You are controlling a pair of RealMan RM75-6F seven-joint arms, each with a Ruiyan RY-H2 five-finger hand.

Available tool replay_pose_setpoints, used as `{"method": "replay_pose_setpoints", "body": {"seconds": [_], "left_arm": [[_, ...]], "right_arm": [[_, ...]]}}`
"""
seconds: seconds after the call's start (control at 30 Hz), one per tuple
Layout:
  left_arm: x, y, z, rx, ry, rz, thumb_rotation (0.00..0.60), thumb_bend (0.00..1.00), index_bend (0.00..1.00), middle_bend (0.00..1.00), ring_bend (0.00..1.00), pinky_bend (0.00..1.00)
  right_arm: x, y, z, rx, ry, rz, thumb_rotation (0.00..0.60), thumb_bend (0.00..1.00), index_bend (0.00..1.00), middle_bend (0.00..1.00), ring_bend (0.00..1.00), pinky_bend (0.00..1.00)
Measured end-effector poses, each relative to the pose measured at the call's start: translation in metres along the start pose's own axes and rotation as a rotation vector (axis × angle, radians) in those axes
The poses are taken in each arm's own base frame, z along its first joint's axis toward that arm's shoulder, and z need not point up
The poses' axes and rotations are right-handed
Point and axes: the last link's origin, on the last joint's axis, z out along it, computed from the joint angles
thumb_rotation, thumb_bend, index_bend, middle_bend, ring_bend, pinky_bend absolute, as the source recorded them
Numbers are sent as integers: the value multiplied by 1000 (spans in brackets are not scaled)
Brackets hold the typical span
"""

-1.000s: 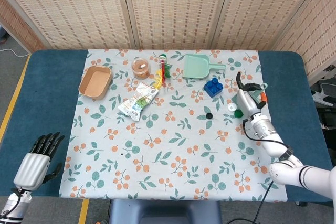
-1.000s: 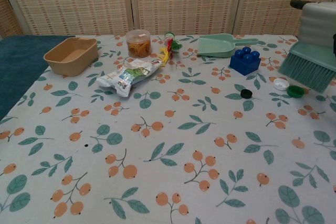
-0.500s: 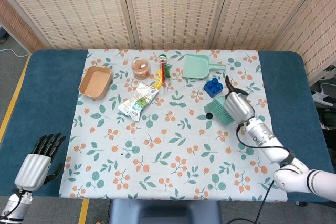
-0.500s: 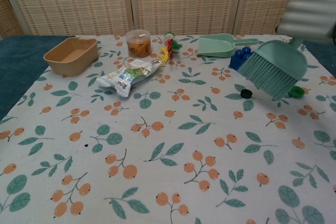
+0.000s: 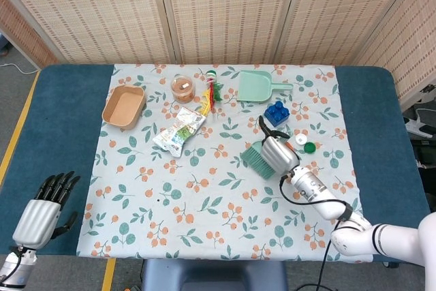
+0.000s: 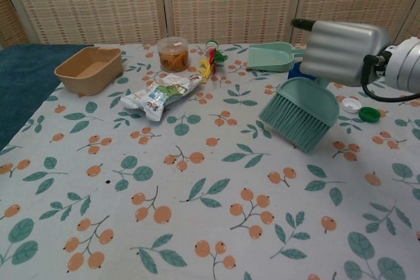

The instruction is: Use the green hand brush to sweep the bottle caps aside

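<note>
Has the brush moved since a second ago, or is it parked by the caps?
Yes. The right hand has carried the green brush leftward, past the blue block, away from the white cap and green cap.

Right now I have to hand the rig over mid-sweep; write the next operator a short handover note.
Right hand holds the green hand brush, bristles low over the cloth left of the caps.
Left hand is open and idle off the table's near left corner.
White cap and green cap lie side by side to the right of the brush. The black cap is hidden in both views, probably behind the brush.
Done: brush gripped and brought to the caps.
Left: sweep all the caps aside; the white and green ones look unswept.
</note>
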Motion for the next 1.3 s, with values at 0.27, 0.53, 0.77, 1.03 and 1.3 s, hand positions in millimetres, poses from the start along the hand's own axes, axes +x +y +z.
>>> {"method": "replay_pose_setpoints", "body": {"seconds": [0.27, 0.53, 0.77, 1.03, 1.3], "left_arm": [[-4, 2, 2, -3, -11, 10, 600, 388, 0, 0, 0, 73], [-7, 4, 3, -2, -22, 23, 600, 389, 0, 0, 0, 73], [-10, 5, 3, 0, -25, 30, 600, 389, 0, 0, 0, 72], [-14, 6, 5, 1, -40, 42, 600, 388, 0, 0, 0, 72], [-15, 7, 5, -1, -40, 45, 600, 388, 0, 0, 0, 72]], "right_arm": [[-24, -2, 4, -20, -101, -80, 600, 505, 1000, 866, 613, 96], [-53, 0, 0, -33, -211, -182, 600, 504, 1000, 866, 613, 96], [-75, 3, -5, -26, -264, -257, 600, 504, 1000, 866, 614, 96], [-108, 14, -11, -38, -344, -336, 600, 504, 1000, 866, 614, 96], [-122, 27, -20, -97, -379, -289, 600, 504, 1000, 866, 613, 96]]}}
